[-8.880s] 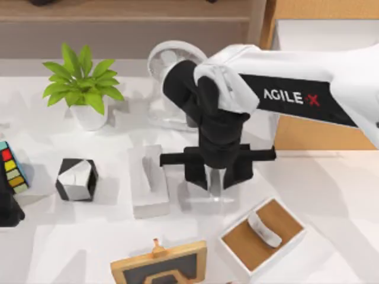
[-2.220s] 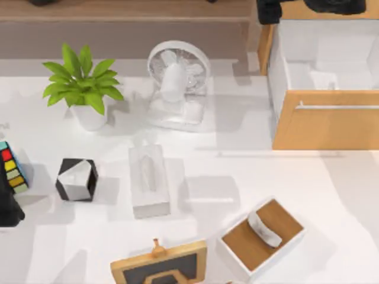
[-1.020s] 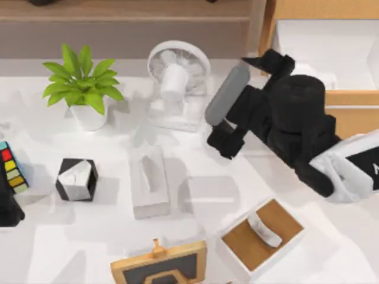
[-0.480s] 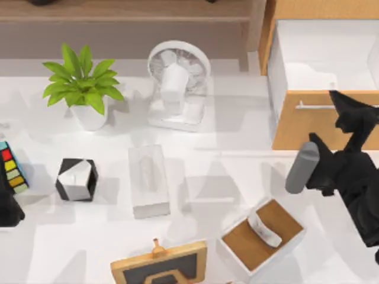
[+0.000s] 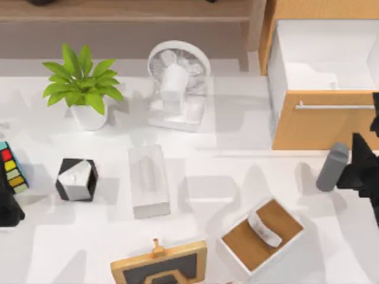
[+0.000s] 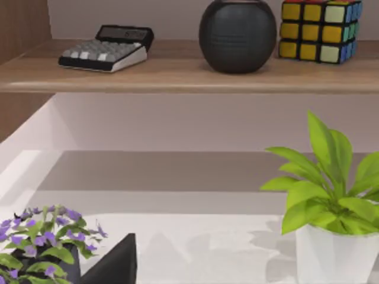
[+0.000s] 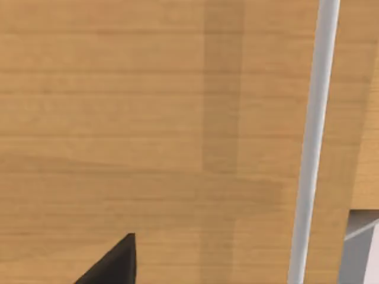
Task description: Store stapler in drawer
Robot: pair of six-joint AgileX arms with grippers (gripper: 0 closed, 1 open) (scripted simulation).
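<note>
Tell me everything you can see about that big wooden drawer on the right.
The drawer stands pulled open at the table's back right. Its front looks like light-brown wood grain and carries a thin silver bar handle running across it. Its inner walls are white, and a pale shape lies inside. The right gripper hovers just before its front, not touching.
</note>
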